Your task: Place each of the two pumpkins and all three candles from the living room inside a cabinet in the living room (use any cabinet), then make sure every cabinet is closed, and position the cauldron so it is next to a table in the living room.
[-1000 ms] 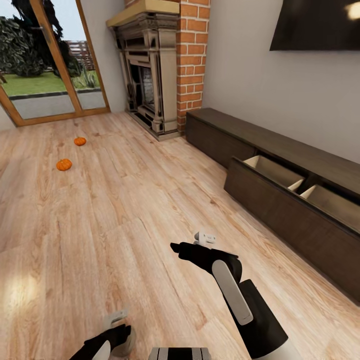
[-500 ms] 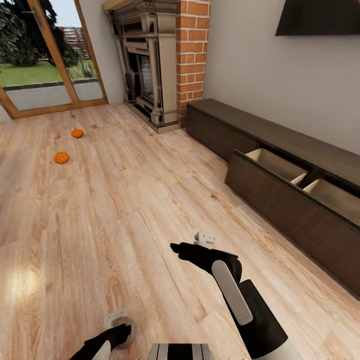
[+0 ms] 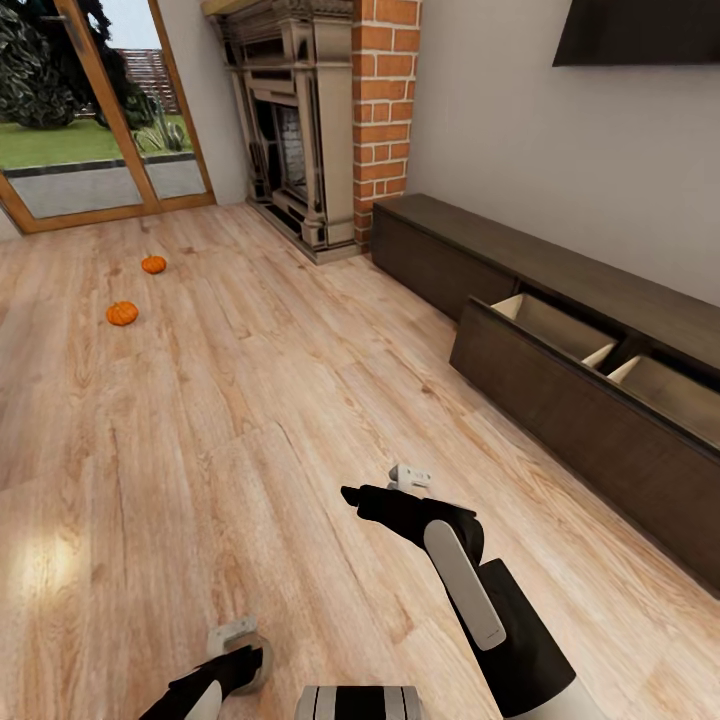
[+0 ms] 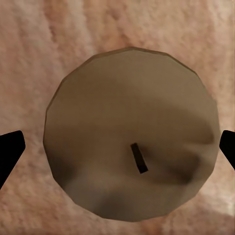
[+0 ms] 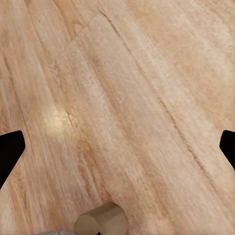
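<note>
Two orange pumpkins (image 3: 152, 264) (image 3: 122, 313) lie on the wooden floor at the far left. The long dark-brown cabinet (image 3: 470, 245) runs along the right wall, with one wide drawer (image 3: 560, 395) pulled out and its pale compartments showing. A squat tan candle (image 4: 132, 132) with a dark wick stands on the floor under my left gripper (image 4: 117, 152). That gripper is open, with a fingertip on each side of the candle and a thin gap showing. In the head view the candle (image 3: 256, 662) sits by my left gripper (image 3: 240, 660) at the bottom edge. My right gripper (image 3: 347, 493) hovers open and empty.
A stone-and-brick fireplace (image 3: 300, 120) stands in the far corner beside a glass door (image 3: 90, 120). A dark TV (image 3: 640, 30) hangs above the cabinet. Wide bare floor lies between me, the pumpkins and the cabinet. The right wrist view looks down on floorboards and the candle (image 5: 102, 220).
The whole head view has slid upward, so the camera has moved. Both arms keep their places in the picture. The candle has shifted slightly further under my left gripper.
</note>
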You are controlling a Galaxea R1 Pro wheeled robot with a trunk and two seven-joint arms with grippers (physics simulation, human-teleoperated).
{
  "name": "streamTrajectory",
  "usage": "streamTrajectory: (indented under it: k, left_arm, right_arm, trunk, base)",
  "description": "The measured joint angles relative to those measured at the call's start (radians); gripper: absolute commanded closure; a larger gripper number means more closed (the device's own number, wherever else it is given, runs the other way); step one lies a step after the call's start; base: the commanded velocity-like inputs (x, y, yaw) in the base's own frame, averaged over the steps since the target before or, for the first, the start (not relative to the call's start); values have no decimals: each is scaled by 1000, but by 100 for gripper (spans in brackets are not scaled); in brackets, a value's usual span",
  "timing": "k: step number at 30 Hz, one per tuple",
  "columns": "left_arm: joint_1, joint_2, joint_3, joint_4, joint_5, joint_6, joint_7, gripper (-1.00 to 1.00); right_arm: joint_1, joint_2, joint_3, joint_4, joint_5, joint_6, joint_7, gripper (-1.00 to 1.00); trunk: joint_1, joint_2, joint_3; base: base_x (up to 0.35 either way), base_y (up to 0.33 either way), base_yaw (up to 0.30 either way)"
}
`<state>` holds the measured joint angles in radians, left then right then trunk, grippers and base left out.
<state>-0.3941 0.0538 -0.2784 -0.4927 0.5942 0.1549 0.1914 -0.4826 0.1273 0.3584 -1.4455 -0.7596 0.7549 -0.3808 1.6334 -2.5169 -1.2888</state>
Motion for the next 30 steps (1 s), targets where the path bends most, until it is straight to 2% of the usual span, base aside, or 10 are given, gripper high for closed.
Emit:
streamTrajectory:
  k: [6, 14, 26, 27, 30]
  left_arm:
    - [0, 1, -3, -23, 4, 0, -12, -100]
    - [-1, 2, -1, -20, -10, 0, -28, -100]
    - [0, 2, -4, -12, -6, -23, -30, -100]
    - [1, 1, -4, -11, -6, -25, -30, 100]
    - [1, 1, -5, -10, -8, -29, -29, 100]
  right_arm:
    - [0, 0, 0, 0, 0, 0, 0, -100]
    - [0, 0, 0, 0, 0, 0, 0, -100]
    - [0, 0, 0, 0, 0, 0, 0, -100]
    - [0, 0, 0, 1, 0, 0, 0, -100]
    - [0, 0, 0, 1, 0, 0, 0, -100]
  trunk:
    - [2, -1, -19]
    - [2, -1, -19]
    - [2, -1, -19]
    - [2, -1, -19]
    - [2, -1, -19]
  base:
    - [0, 0, 0]
    - [0, 0, 0]
    - [0, 0, 0]
    - [0, 0, 0]
    - [0, 0, 0]
